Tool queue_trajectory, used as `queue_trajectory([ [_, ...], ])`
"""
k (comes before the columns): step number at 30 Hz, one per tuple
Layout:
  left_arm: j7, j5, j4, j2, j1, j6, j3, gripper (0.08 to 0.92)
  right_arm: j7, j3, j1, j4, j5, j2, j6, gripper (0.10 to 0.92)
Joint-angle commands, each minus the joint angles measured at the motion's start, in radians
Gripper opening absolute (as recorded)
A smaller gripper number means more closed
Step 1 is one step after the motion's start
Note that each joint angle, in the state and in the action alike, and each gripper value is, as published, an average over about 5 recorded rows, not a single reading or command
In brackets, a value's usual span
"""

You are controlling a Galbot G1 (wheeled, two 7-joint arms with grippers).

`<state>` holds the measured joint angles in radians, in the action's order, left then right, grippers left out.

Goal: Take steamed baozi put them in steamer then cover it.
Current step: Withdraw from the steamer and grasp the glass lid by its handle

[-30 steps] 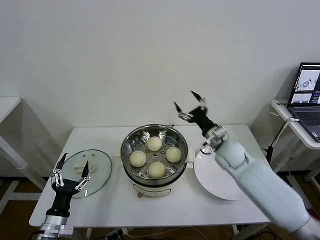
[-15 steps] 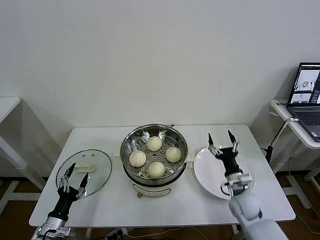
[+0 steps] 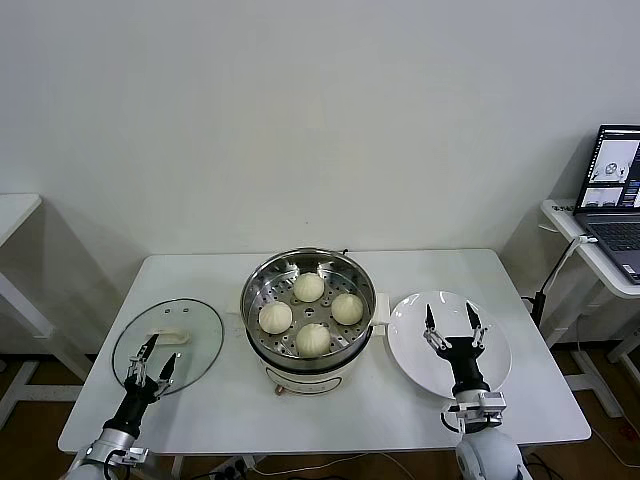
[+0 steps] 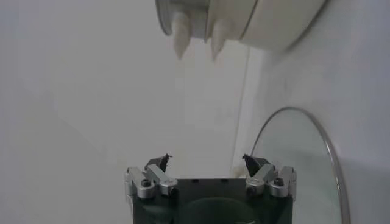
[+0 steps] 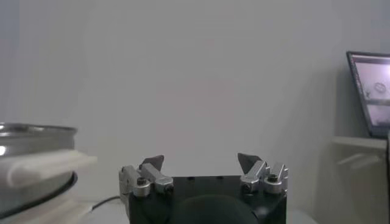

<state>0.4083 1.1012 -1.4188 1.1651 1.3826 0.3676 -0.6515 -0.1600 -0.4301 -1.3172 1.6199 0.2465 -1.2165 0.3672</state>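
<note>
Buns, all four, already sit in the steamer, so with my left tool spread over the glass lid on the tabletop, I should pinch its handle squarely, while my right tool hangs spread over the plate.

The laptop on the side table is cut by the head view's right edge, and its screen is too small to read. Both arms vanish past the bottom edge just below their wrists. The steamer's rim hides most of its white base. The left gripper covers a bit of the cover's near rim. In the left wrist view only part of the cover shows, cut by the edge. In the right wrist view the steamer is cropped to a sliver.
</note>
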Motion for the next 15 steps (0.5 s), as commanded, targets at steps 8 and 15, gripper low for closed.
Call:
queue_trajectory([
  [8,-0.001,0.049,0.138,-0.01,-0.151,-0.064,0.024,0.823,0.007,-0.03,-0.051,-0.02,-0.04,-0.038,0.013,0.823],
  [15,-0.054,0.025,0.124,-0.016,-0.165,-0.13,0.042,0.823,0.005,-0.032,-0.048,-0.022,-0.046,-0.038,0.015,0.823],
])
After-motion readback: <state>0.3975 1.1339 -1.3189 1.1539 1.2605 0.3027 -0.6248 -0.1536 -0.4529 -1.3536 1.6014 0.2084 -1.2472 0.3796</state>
